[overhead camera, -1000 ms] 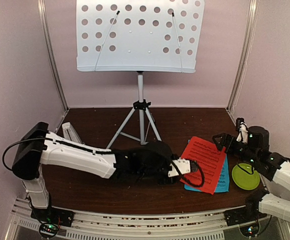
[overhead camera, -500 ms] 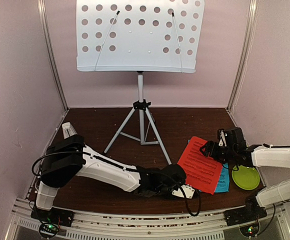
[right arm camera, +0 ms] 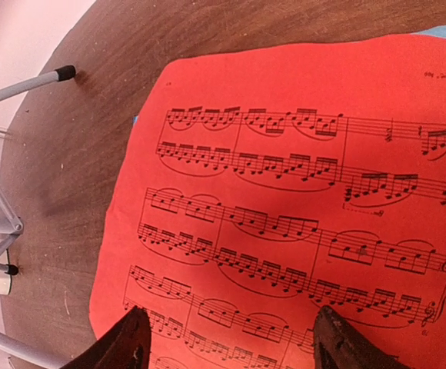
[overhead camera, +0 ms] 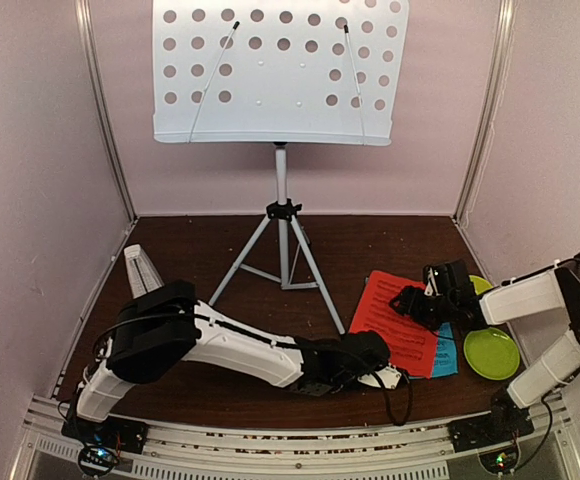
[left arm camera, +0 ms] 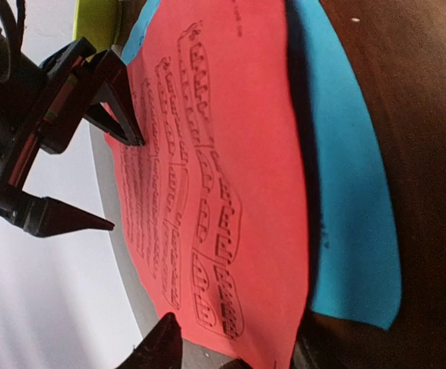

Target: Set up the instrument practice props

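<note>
Your left arm (overhead camera: 230, 345) is lying low across the table (overhead camera: 370, 245), stretching toward 3 o'clock. Your left gripper (overhead camera: 392, 379) is sitting at the 6 o'clock edge of the red page (overhead camera: 398, 318), jaws standing apart with that edge between the tips. Your right arm (overhead camera: 520, 297) is reaching in from 3 o'clock, forearm near level. Your right gripper (overhead camera: 408, 303) is hanging over the page's far side, jaws spread; contact with the paper: cannot tell. The blue page (overhead camera: 446, 357) is lying under the red one. The music stand (overhead camera: 282, 215) is standing at 12 o'clock and the metronome (overhead camera: 138, 268) at 9 o'clock.
</note>
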Robot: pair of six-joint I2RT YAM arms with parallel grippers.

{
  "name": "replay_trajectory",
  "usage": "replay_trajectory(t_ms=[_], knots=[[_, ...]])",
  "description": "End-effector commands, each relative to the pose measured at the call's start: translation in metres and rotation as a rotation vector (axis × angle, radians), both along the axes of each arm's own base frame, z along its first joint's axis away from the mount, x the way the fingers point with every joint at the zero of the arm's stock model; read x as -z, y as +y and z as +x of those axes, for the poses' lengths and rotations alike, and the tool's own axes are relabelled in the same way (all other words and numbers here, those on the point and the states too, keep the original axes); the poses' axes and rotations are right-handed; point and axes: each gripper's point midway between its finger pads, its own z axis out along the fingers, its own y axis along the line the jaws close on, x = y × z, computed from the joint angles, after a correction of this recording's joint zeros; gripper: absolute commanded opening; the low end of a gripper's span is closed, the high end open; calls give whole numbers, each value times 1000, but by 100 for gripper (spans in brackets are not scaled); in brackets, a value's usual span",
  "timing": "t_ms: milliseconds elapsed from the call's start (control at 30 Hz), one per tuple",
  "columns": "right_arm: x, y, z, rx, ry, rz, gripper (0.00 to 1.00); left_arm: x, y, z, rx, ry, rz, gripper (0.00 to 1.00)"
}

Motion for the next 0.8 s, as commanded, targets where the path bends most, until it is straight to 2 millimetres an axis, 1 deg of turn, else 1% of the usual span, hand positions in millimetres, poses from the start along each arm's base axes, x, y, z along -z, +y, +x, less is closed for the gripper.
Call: replay_trajectory(t_ms=[0,67,167,267,333,367,433,467,533,600,700,767], knots=[[32,-1,-21,1,117,20,73,35,3,13,-9,-42,103,47],[35,-1,-25,-1,121,25,72,31,-3,17,-10,-47,89,43],[34,-2,-28,0,113,33,71,16,-11,17,0,-43,54,31],[19,-2,-25,-1,69,43,71,-4,-13,15,-1,-32,16,16],[3,-1,-20,-5,21,50,71,-17,-11,14,-9,-21,-8,3],[-8,-1,-17,-7,-10,53,72,-25,-11,15,-19,-18,-25,0],[-31,-1,-12,-12,-74,58,74,-41,-10,17,-44,-5,-70,0],[-51,0,-8,-17,-135,62,74,-50,-11,19,-58,0,-100,0],[-82,-4,-4,-12,-225,50,76,-69,-10,25,-94,14,-167,0],[-116,-12,-2,-2,-318,12,79,-84,-9,31,-124,34,-220,0],[-168,-26,-4,11,-454,-61,86,-106,-6,36,-165,65,-291,0],[-200,-34,-7,17,-531,-114,90,-125,-3,41,-199,91,-351,0]])
